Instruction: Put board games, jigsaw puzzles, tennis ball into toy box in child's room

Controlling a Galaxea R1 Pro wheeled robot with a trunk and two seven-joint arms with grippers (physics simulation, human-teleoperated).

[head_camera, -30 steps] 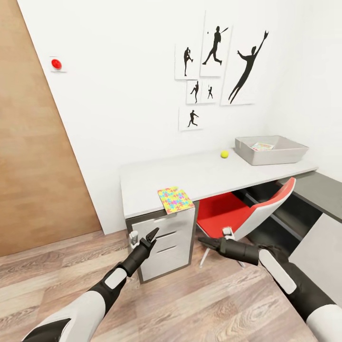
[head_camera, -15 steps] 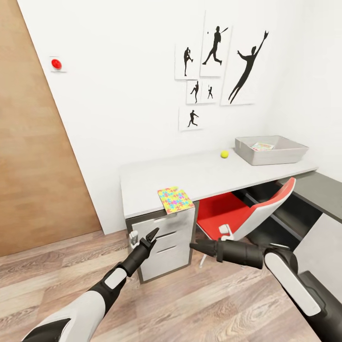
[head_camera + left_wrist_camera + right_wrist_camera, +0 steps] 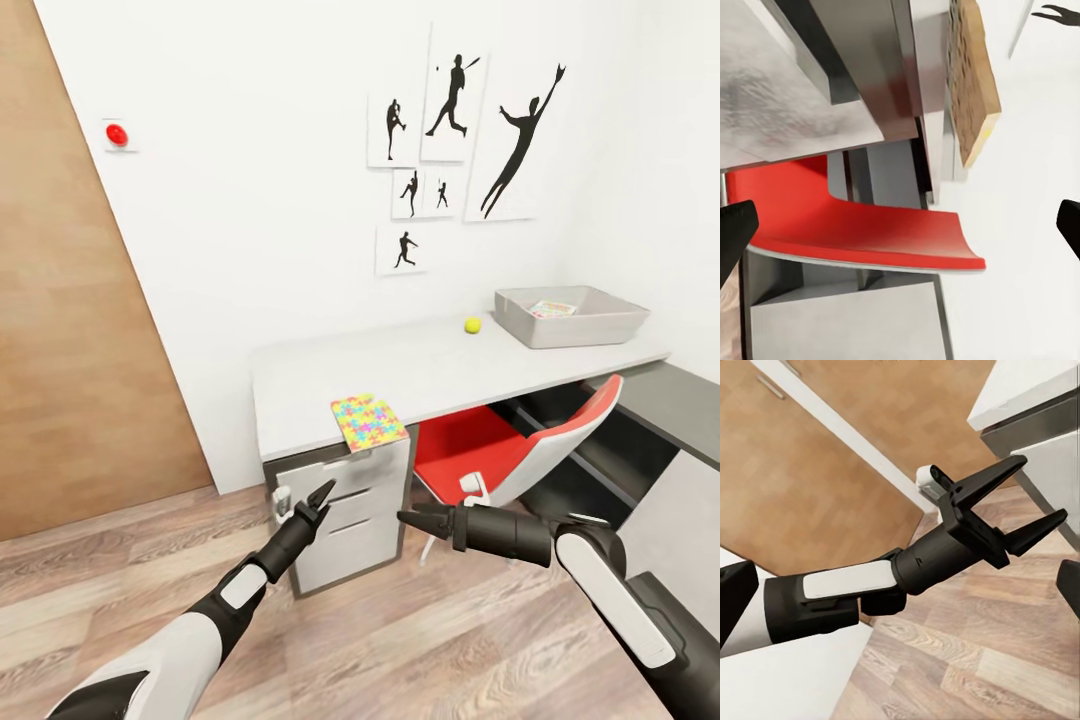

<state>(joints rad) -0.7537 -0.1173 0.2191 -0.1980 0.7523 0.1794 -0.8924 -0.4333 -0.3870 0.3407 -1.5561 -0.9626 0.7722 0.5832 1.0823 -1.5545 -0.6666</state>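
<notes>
A multicoloured jigsaw puzzle (image 3: 368,420) lies on the table (image 3: 420,365) and overhangs its front edge above the drawer unit; in the left wrist view the jigsaw puzzle (image 3: 971,82) shows edge-on. The tennis ball (image 3: 472,324) rests near the wall, just left of the grey toy box (image 3: 600,325). Something flat and colourful (image 3: 553,309) lies inside the box; I cannot tell what it is. My left gripper (image 3: 322,496) hangs open in front of the drawers, below the puzzle, and the right wrist view shows that left gripper (image 3: 1041,489) empty. My right gripper (image 3: 406,518) is open by the chair. The board games and the bed are out of view.
A red chair (image 3: 500,450) is tucked under the table, close behind my right gripper. The white drawer unit (image 3: 345,505) stands under the table's left end. A wooden door (image 3: 70,330) is at the left, a dark grey cabinet top (image 3: 675,400) at the right. Wood-plank floor lies below both arms.
My right arm has swung left, carrying its gripper toward the drawer unit. The left arm and the things on the table have stayed put.
</notes>
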